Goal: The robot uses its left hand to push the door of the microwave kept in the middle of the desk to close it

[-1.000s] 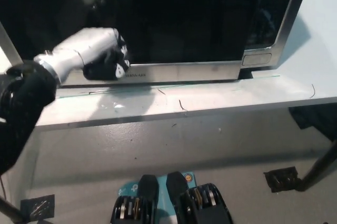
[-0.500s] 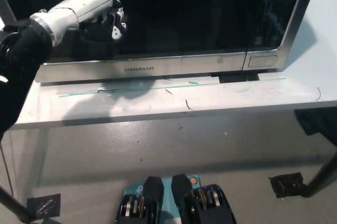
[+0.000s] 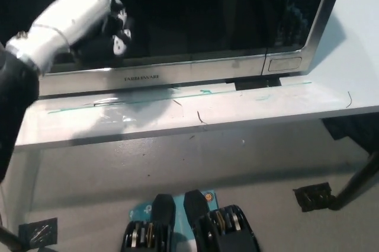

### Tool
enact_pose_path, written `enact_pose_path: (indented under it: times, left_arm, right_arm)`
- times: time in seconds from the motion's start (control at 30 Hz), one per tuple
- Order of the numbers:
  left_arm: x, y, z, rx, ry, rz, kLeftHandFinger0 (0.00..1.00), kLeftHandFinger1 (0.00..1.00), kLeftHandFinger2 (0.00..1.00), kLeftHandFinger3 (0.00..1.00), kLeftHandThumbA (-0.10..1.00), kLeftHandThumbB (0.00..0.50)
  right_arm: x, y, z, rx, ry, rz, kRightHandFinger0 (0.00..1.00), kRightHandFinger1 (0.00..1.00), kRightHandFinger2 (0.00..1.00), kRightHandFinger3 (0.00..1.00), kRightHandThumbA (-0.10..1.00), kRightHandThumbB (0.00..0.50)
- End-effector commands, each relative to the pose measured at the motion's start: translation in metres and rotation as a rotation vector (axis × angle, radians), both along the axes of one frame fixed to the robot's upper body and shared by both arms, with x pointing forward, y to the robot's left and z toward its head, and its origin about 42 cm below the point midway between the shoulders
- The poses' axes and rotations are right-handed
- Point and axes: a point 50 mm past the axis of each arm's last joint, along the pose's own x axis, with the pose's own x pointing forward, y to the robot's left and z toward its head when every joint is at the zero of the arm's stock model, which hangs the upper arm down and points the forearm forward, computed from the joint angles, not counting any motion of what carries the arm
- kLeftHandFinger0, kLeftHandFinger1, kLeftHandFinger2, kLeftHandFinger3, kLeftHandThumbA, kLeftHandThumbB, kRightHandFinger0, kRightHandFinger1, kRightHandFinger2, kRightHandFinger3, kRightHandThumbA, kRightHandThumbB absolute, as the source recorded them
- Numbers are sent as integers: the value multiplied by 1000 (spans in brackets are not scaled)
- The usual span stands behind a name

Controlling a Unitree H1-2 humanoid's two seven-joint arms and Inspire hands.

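Left hand [image 3: 89, 18] against dark microwave door [image 3: 213, 15], left part.

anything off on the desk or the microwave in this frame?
Nothing major. The microwave door looks flush with its frame. The desk edge carries a thin green line and a few dark scratch-like marks, apparently wear or markings, not spills. The left hand is against the dark door glass; the right hand is out of view.

— What sort of place is this?
— It looks like a test lab: a microwave [image 3: 177, 26] stands on a plain white desk [image 3: 177, 115] marked with green tape lines, above a bare grey floor [image 3: 177, 163] with black tape patches.
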Motion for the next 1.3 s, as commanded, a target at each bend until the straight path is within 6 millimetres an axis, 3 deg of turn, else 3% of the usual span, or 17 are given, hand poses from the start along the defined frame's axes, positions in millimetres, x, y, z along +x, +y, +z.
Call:
enact_pose_path:
  times: [0.0,0.07,0.13,0.23,0.27,0.33,0.37,0.53,0.57,0.63,0.7,0.73,0.9,0.97,1.03,1.1,1.27]
  left_arm:
    - [-26,10,9,-8,-57,15,84,143,257,367,-78,145]
    - [-48,11,-20,10,-70,-71,48,118,235,334,-89,141]
    - [-56,10,-29,12,-60,-97,32,102,223,318,-87,136]
    - [-74,8,-53,-2,-43,-132,0,57,190,287,-68,146]
    - [-86,7,-70,-5,-4,-135,0,32,172,263,-44,146]
    - [-101,10,-97,-40,66,-138,24,48,178,278,-99,157]
    - [-101,11,-98,-41,68,-137,25,50,179,281,-100,156]
    - [-111,26,-157,-99,162,-68,0,13,143,280,-100,189]
    - [-112,30,-174,-91,188,-32,0,0,130,294,-100,187]
    - [-117,37,-212,-94,243,34,9,24,141,279,-100,161]
    - [-119,40,-226,-108,259,61,34,52,166,281,-100,153]
    - [-124,47,-257,-226,317,132,37,56,171,284,-100,138]
    - [-132,58,-296,-432,464,298,76,86,206,328,-100,70]
    - [-132,65,-313,-560,535,398,195,170,283,416,-100,56]
    - [-130,72,-330,-687,596,533,175,156,284,439,-100,48]
    - [-129,80,-346,-790,647,614,210,201,337,491,-100,5]
    - [-127,93,-369,-930,731,774,180,213,363,521,-100,0]
  right_arm:
    - [7,-6,8,-29,-43,9,962,931,983,978,306,0]
    - [5,-6,7,-42,-49,23,915,898,949,946,277,0]
    - [8,-8,9,-35,-55,10,898,886,934,930,272,0]
    - [11,-9,11,-51,-53,22,926,907,944,938,287,0]
    - [12,-10,12,-45,-44,10,993,964,1000,983,312,6]
    - [14,-10,14,-19,-62,-21,1000,978,1000,985,294,6]
    - [14,-10,14,-18,-63,-23,1000,977,1000,983,292,5]
    - [17,-14,16,-9,-71,-27,1000,964,995,976,308,9]
    - [19,-14,16,0,-76,-36,955,916,955,946,300,9]
    - [20,-14,17,-16,-76,-28,969,934,964,942,306,4]
    - [21,-14,16,-8,-77,-39,972,941,957,910,297,16]
    - [22,-14,17,-10,-75,-40,1000,980,982,926,288,19]
    - [26,-14,20,-16,-90,-44,1000,944,943,869,251,13]
    - [28,-14,21,-1,-111,-54,939,873,876,808,232,14]
    - [29,-15,21,0,-109,-49,962,905,906,836,238,19]
    - [29,-15,22,11,-117,-56,904,849,855,800,222,4]
    - [32,-16,25,-7,-123,-42,899,850,862,803,221,1]
